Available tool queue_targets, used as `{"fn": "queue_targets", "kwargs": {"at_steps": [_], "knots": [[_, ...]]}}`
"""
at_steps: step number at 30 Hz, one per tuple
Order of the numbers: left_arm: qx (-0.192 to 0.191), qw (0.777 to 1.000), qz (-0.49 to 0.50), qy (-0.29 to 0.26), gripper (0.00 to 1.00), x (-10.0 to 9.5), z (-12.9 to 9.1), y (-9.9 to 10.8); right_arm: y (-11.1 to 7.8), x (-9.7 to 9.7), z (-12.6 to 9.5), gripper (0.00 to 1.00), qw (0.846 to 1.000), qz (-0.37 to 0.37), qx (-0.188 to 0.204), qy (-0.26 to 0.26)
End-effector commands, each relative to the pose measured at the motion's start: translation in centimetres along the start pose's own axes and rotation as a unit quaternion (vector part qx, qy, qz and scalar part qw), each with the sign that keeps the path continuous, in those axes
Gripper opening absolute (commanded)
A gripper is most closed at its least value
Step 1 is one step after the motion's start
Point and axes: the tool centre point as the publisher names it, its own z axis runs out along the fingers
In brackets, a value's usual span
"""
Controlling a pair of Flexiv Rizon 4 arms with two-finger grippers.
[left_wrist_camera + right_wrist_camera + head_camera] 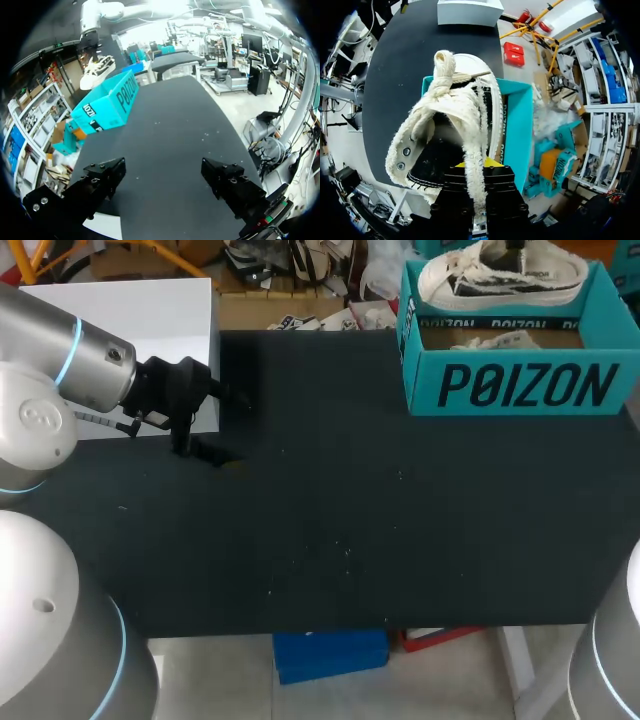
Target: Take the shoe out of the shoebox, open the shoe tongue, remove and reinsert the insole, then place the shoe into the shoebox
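Observation:
A white shoe [500,275] with dark stripes and frayed cream laces hangs over the teal shoebox [520,380] at the table's back right. In the right wrist view my right gripper [479,167] is shut on the shoe [450,115] at its collar, and the open box [517,125] lies below it. The left wrist view shows the shoe [97,70] held above the box [107,102] far ahead. My left gripper [185,440] hovers well above the table's left side. Its black fingers [100,177] stand wide open with nothing between them.
A white box [130,310] stands at the back left corner, just behind my left gripper. Crumpled white paper [495,340] lies inside the shoebox. The black tabletop [350,520] stretches between the left gripper and the shoebox.

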Motion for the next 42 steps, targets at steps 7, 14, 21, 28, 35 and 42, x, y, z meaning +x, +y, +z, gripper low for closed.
{"fn": "queue_targets", "kwargs": {"at_steps": [7,14,21,28,35,42], "knots": [[-0.002,1.000,0.000,0.000,1.00,0.0,0.0,-0.1,-0.5,-4.3,2.6,0.00,0.998,-0.031,0.006,0.062],[-0.002,1.000,0.000,0.000,1.00,0.0,0.0,-0.1,-0.9,-5.0,5.6,0.00,0.997,-0.031,0.005,0.073],[-0.002,1.000,0.000,0.000,1.00,0.0,0.0,-0.1,-1.9,-5.5,8.3,0.00,0.996,-0.019,-0.001,0.093],[-0.002,1.000,0.000,0.000,1.00,0.0,0.0,-0.1,-3.0,-6.6,11.0,0.00,0.994,-0.015,-0.011,0.111],[-0.002,1.000,0.000,0.000,1.00,0.0,0.0,-0.1,-3.3,-7.4,13.5,0.00,0.991,-0.012,-0.022,0.129],[-0.002,1.000,0.000,0.000,1.00,0.0,0.0,-0.1,-3.7,-8.0,15.9,0.00,0.989,-0.009,-0.033,0.144]]}}
